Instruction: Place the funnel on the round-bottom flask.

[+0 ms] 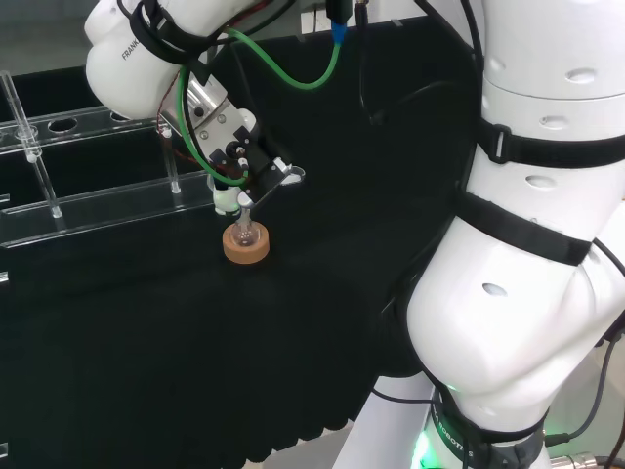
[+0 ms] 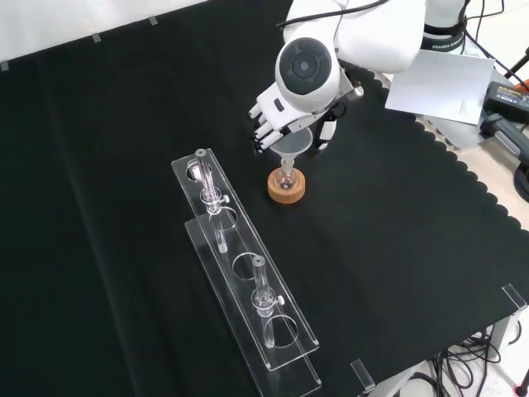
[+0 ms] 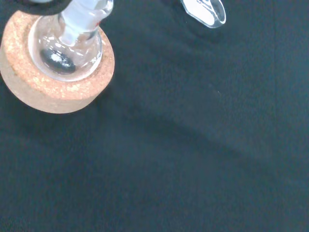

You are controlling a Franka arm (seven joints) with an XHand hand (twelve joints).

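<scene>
A small clear round-bottom flask (image 2: 286,175) stands upright on a cork ring (image 2: 286,187) near the middle of the cloth. The hand (image 2: 277,112) hovers just above it, fingers and thumb curled round a clear funnel (image 2: 296,147) whose stem points down toward the flask's neck. The head view has the hand (image 1: 229,137) directly over the cork ring (image 1: 246,244). In the wrist view the funnel's slanted stem tip (image 3: 205,10) shows apart from the flask neck (image 3: 84,14), with the cork ring (image 3: 58,72) to the left of it. Whether the stem is in the neck I cannot tell.
A long clear acrylic rack (image 2: 240,281) with glass tubes lies left of the flask in the front view; it is at the left (image 1: 88,166) in the head view. A sheet of paper (image 2: 438,83) lies at the cloth's far right edge.
</scene>
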